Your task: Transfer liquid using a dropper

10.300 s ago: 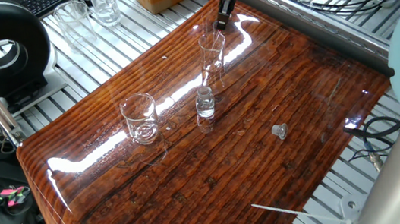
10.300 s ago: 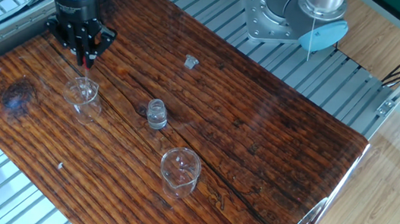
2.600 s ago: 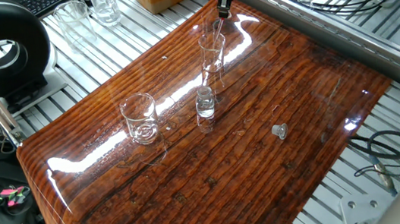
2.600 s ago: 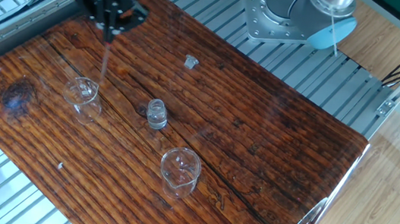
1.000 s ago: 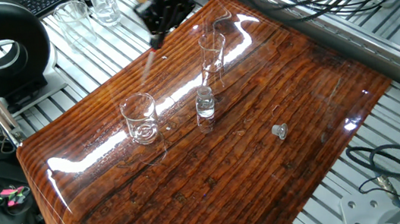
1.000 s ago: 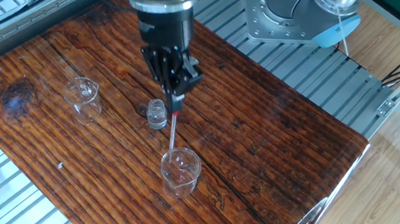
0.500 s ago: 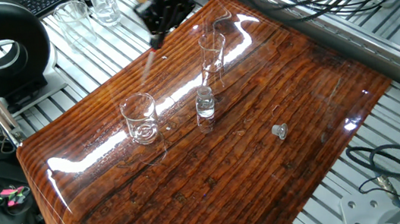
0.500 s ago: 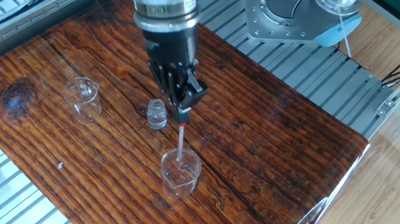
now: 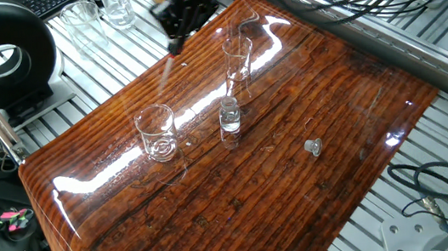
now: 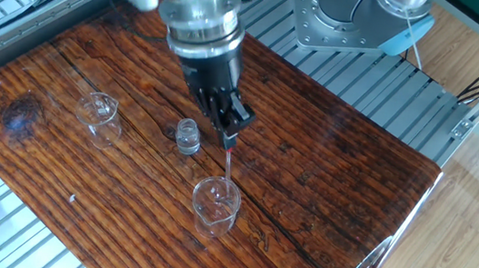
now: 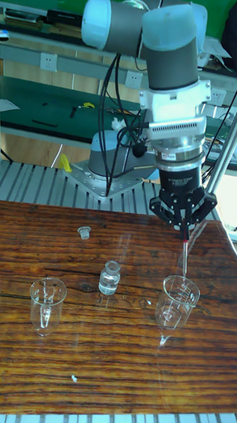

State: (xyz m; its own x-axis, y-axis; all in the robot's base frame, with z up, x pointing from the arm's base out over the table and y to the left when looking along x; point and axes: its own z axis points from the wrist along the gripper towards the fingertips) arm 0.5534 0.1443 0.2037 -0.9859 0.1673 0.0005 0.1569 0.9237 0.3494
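Glossy dark wood grain covers the bench [image 10: 327,163], which sits on a ribbed metal frame with cables trailing along one side. Above it, the end effector [image 10: 231,138] points down at a slant, its fingers pressed together on the red bulb end of the dropper [image 11: 185,255]. The dropper hangs tilted from that grip, and its thin clear tube ends above the mouth of a wide glass beaker [image 10: 214,206] near the bench's front edge; the tip seems to sit just above the rim, though the glass makes this hard to judge. In one fixed view the end effector [image 9: 172,39] shows dark and blurred at the top, with the tube only a faint streak below it.

A small clear vial [image 10: 187,136] stands upright just beside the beaker, toward the middle of the bench. A second, narrower glass vessel [image 10: 97,117] stands well apart at the far side. A small clear cap [image 11: 83,233] lies alone on the wood. The vial holds clear liquid; any in the other glassware is too faint to make out.
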